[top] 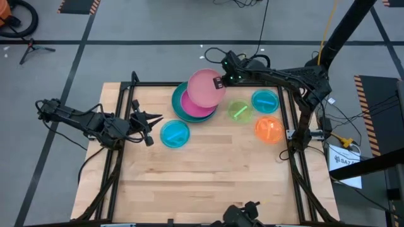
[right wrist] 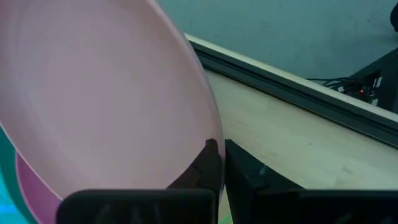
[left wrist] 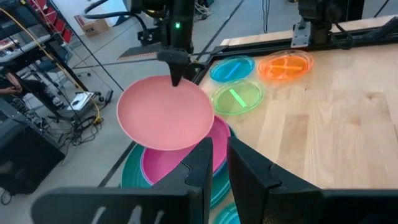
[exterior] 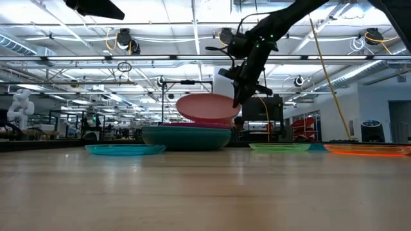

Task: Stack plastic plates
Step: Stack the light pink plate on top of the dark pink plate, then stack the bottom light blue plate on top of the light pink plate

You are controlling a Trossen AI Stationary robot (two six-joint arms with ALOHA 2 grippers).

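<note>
Clamped between the fingers of my right gripper is the rim of the pale pink plate, opaque, shallow and slightly tilted, hanging just above the stack below it: a magenta plate nested in a teal plate. Three large plates are thus nearly done. Beside my gripper, green, cyan and orange translucent plates remain loose; another cyan plate lies by my left gripper, jaws slightly apart, empty.

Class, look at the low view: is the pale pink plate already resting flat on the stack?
No, the pale pink plate hangs tilted above the stack, pinched at its rim by the right gripper.
</note>
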